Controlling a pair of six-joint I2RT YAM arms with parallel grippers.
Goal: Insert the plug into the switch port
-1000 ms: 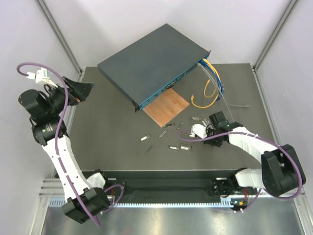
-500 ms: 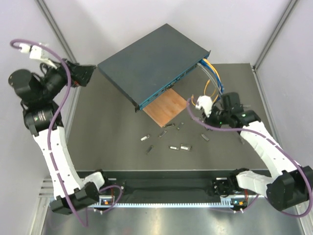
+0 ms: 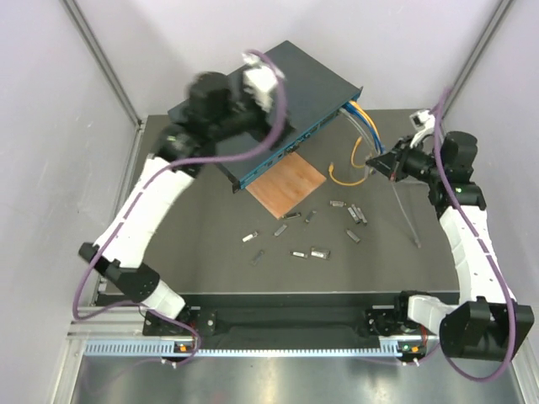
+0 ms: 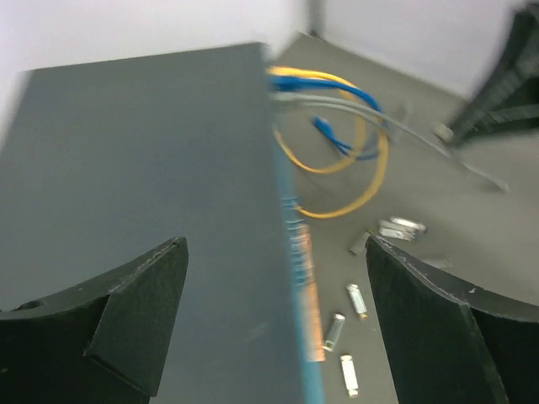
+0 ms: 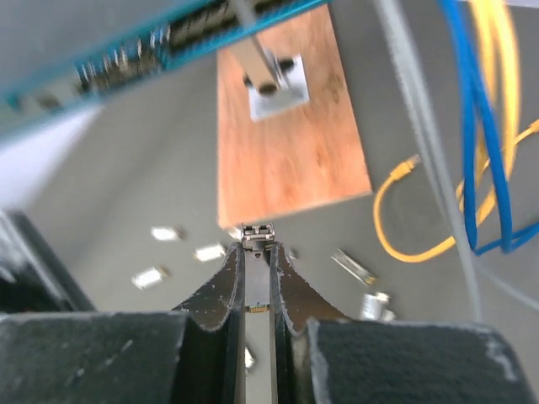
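Note:
The switch (image 3: pixel 261 97) is a flat dark blue-grey box at the back of the mat, its teal face (image 3: pixel 282 151) with the row of sockets turned toward the mat. My left gripper (image 3: pixel 240 118) hovers open above its top near the front edge. In the left wrist view the fingers (image 4: pixel 143 311) straddle that teal face (image 4: pixel 295 252) with nothing between them. My right gripper (image 3: pixel 377 162) is raised to the right of the switch, shut on a small metal plug (image 5: pixel 257 236). The plug's tip points toward the sockets (image 5: pixel 126 67), well short of them.
A brown wooden square (image 3: pixel 286 185) lies in front of the switch. Blue, yellow and grey cables (image 3: pixel 364 126) run from the switch's right end, with a yellow loop (image 3: pixel 352 172) on the mat. Several loose metal plugs (image 3: pixel 312 251) are scattered mid-mat. Frame posts stand at the back corners.
My left arm has swung from the far left edge to above the switch. My right gripper has lifted off the mat with the plug and moved back, beside the cables.

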